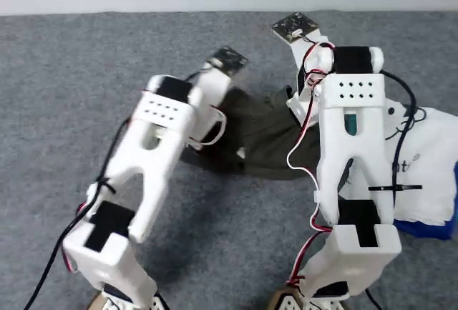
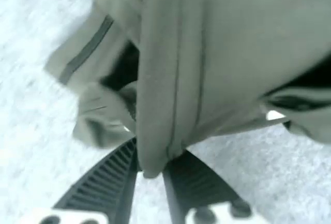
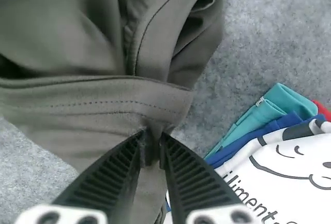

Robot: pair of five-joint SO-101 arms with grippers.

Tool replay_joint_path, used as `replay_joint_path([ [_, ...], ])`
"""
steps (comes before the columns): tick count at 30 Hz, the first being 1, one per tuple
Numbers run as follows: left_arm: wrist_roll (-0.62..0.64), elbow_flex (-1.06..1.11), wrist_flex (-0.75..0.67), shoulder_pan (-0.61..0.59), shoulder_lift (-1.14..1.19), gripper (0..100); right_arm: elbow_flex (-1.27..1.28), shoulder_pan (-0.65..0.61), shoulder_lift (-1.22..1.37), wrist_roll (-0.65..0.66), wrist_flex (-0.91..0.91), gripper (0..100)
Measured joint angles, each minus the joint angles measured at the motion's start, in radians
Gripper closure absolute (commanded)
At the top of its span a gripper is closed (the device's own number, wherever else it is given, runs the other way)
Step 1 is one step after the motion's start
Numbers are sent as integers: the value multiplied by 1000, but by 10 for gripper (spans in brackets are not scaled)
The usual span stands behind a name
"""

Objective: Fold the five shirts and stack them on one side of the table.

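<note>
An olive green shirt [image 1: 261, 134] lies bunched on the grey table between my two arms. My left gripper [image 2: 151, 169] is shut on a fold of the olive shirt [image 2: 207, 58], the cloth pinched between its black fingers [image 2: 111, 175]. My right gripper [image 3: 151, 154] is shut on a hem of the same olive shirt [image 3: 77, 94]. At the right side of the table lies a stack of folded shirts [image 1: 429, 174], white with print on top, with blue and teal ones [image 3: 269, 113] beneath it. The right arm [image 1: 354, 152] hides part of that stack.
The grey carpet-like table cover [image 1: 64, 95] spreads wide to the left and in front of the olive shirt. A pale wall runs along the far edge. Both arm bases stand at the near edge.
</note>
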Motion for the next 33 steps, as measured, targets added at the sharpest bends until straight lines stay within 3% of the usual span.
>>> replay_joint_path([
  [10,-74,0,233,-272,-97,996,3,2,43,0,-29,990],
  [22,-351,157,249,-766,-308,996,3,0,64,0,-29,990],
  [28,-423,187,252,-916,-361,996,0,8,64,2,-20,990],
  [33,-437,187,252,-925,-440,996,-89,3,8,2,-8,990],
])
